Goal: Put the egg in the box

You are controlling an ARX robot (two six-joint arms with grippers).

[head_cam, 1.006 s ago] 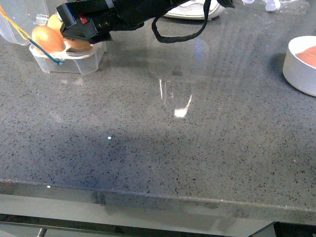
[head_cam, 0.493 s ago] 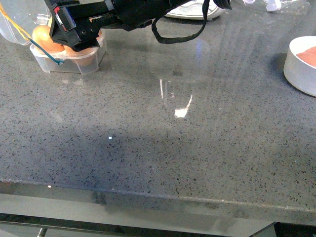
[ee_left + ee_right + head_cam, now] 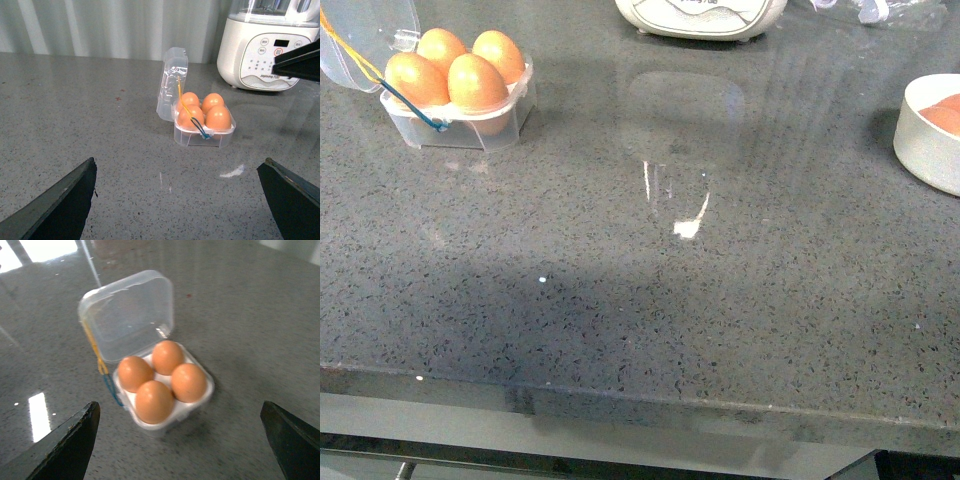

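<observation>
Worktop: a grey speckled stone countertop [image 3: 670, 300] was shown, with a bright light reflection near its middle.
Box: a clear plastic four-cup egg case, the box [image 3: 470, 128], was placed at the far left of the countertop.
Lid: the hinged clear lid [image 3: 360, 40] was swung open and stood raised on the left side of the box.
Bands: a yellow and blue band [image 3: 200, 131] was draped over the near-left corner of the box.
Eggs: four orange-brown eggs [image 3: 477, 83] were seated upright in the box, one in each cup. The task egg could not be told apart from the other three.
Left gripper: the left gripper [image 3: 180, 162] was spread wide and held nothing. It was positioned well apart from the box, with bare countertop between.
Right gripper: the right gripper [image 3: 180, 405] was likewise spread wide and empty, and was held above the box, clear of the eggs.
Appliance: a white kitchen appliance [image 3: 700, 15] with a button panel was located at the far centre.
Bowl: a round white bowl [image 3: 925, 150] was cut off by the right edge. Its orange-pink contents could not be identified.
Front view: neither arm was visible.
</observation>
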